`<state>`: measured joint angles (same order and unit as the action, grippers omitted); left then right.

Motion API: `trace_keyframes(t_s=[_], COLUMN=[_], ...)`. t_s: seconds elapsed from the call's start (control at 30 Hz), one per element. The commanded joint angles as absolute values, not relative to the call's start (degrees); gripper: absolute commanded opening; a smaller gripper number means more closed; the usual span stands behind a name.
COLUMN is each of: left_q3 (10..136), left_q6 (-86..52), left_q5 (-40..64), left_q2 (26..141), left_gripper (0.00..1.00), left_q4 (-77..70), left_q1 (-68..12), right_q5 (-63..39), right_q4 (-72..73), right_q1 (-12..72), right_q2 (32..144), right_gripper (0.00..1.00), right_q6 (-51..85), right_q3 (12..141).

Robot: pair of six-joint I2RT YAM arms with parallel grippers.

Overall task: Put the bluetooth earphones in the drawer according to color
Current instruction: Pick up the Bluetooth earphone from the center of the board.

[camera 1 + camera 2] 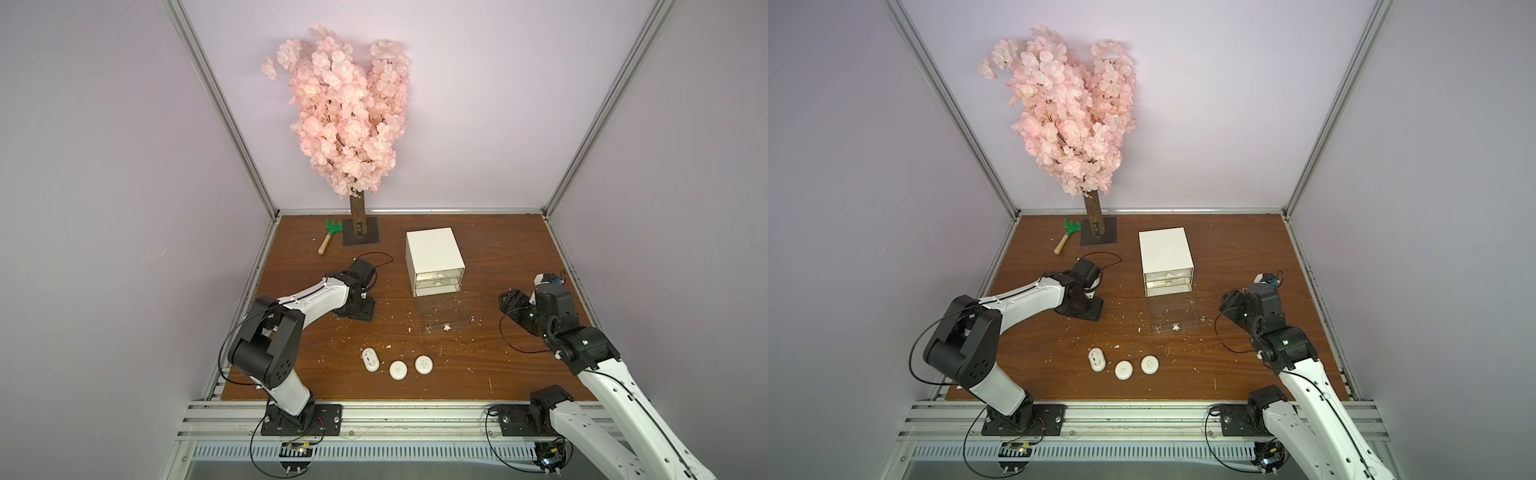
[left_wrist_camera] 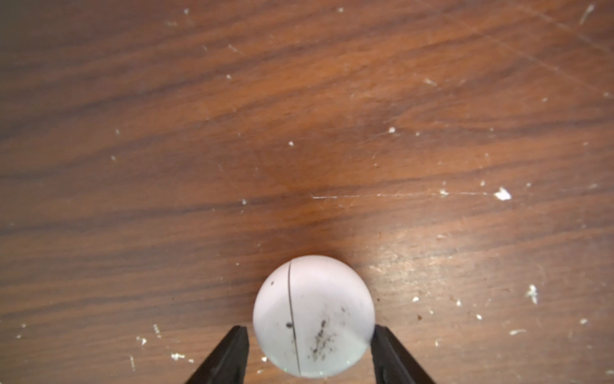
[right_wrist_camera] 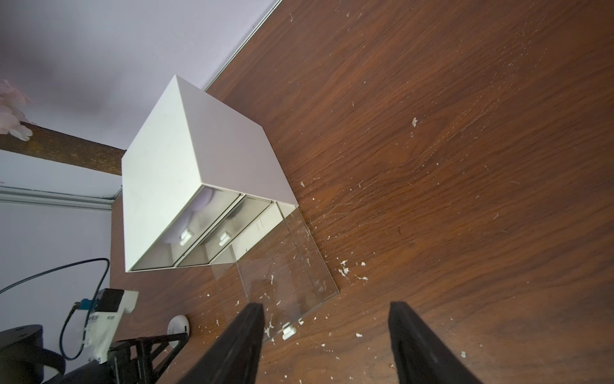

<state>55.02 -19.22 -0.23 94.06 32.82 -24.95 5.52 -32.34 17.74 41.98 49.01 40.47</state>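
Note:
A white round earphone case (image 2: 314,316) with dark smudges sits between the fingers of my left gripper (image 2: 312,329), which is closing on its sides just above the wood. In both top views that gripper (image 1: 353,311) (image 1: 1079,309) points down left of the drawer cabinet (image 1: 434,253) (image 1: 1165,249) and hides the case. The clear bottom drawer (image 1: 444,316) (image 3: 289,266) is pulled out and looks empty. Three white cases, one oval (image 1: 370,359) and two round (image 1: 398,369) (image 1: 424,365), lie near the front. My right gripper (image 1: 509,301) (image 3: 327,306) hangs open right of the drawer's handle.
A pink blossom tree (image 1: 345,112) on a dark base and a green toy rake (image 1: 330,237) stand at the back left. White crumbs litter the wooden table (image 1: 498,249). Lilac walls with metal rails close in three sides.

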Motion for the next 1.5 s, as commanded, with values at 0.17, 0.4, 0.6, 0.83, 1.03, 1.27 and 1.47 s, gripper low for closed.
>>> trace_keyframes(t_s=[0.17, 0.4, 0.6, 0.83, 1.03, 1.27, 1.47], left_q3=[55.8, 55.9, 56.3, 57.1, 56.3, 56.4, 57.1], left_q6=[-18.7, -18.5, -18.6, -18.6, -17.7, -17.7, -17.8], left_q5=[-0.6, -1.0, -1.9, -1.0, -0.8, -0.8, -1.0], left_q2=[94.0, 93.5, 93.8, 95.4, 96.1, 95.7, 94.4], left_gripper=[0.54, 0.61, 0.73, 0.68, 0.57, 0.45, 0.40], left_q4=[34.0, 34.1, 34.3, 34.3, 34.3, 34.6, 35.2], left_q1=[-24.3, -24.3, -24.2, -24.3, -25.2, -26.0, -27.4], right_q5=[4.6, 4.2, 4.1, 3.7, 3.4, 3.2, 3.1], right_q4=[-30.8, -30.8, -30.7, -30.3, -30.2, -30.0, -29.9], right_q1=[17.1, 17.0, 16.9, 16.8, 16.7, 16.5, 16.4], right_q2=[41.2, 41.1, 41.0, 41.0, 40.8, 40.8, 40.7], right_gripper=[0.66, 0.66, 0.66, 0.66, 0.66, 0.65, 0.65], right_q6=[48.1, 48.2, 48.3, 48.4, 48.3, 48.3, 48.1], right_q3=[41.0, 41.1, 41.0, 40.6, 40.8, 40.9, 40.8])
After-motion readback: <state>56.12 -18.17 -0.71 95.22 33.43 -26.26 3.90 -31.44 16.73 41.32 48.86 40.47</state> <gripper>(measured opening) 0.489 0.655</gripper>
